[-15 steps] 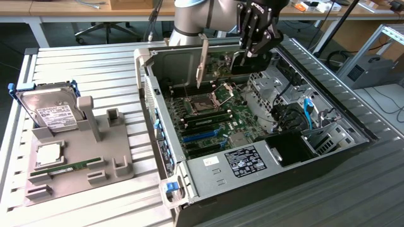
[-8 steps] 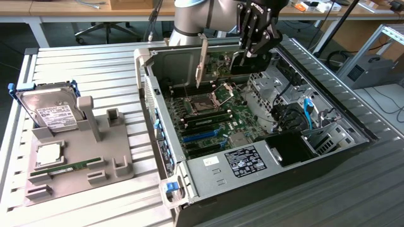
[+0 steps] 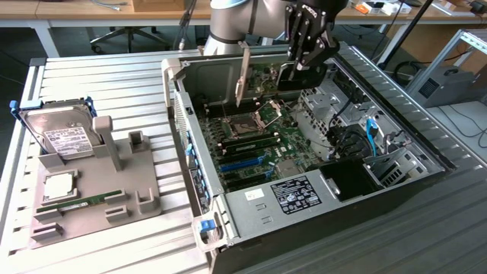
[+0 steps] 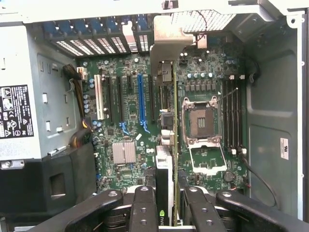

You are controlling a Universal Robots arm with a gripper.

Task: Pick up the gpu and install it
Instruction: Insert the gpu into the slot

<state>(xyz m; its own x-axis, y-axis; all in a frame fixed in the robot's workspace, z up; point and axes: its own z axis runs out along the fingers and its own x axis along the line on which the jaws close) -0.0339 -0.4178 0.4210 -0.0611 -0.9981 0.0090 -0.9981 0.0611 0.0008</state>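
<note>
The claw [image 4: 167,193] points straight down, clamped half-closed.

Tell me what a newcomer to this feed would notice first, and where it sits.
The gripper is shut on the gpu, holding it upright over the motherboard inside the open computer case. On the exterior view's left, a hard drive stands propped on a grey parts stand.
</note>
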